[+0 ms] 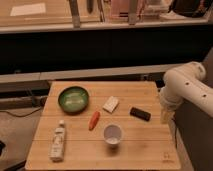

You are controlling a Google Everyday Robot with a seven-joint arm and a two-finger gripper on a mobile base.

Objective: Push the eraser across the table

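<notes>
The eraser [140, 114], a small flat black oblong block, lies on the right half of the light wooden table [140, 150]. The white arm comes in from the right. My gripper [165, 118] hangs at the table's right edge, a short way right of the eraser and apart from it.
A green bowl [73, 98] stands at the back left. A white rectangular block [110, 104] lies near the middle, left of the eraser. An orange carrot [93, 120], a white cup [113, 134] and a lying bottle [58, 141] sit toward the front. A dark counter runs behind.
</notes>
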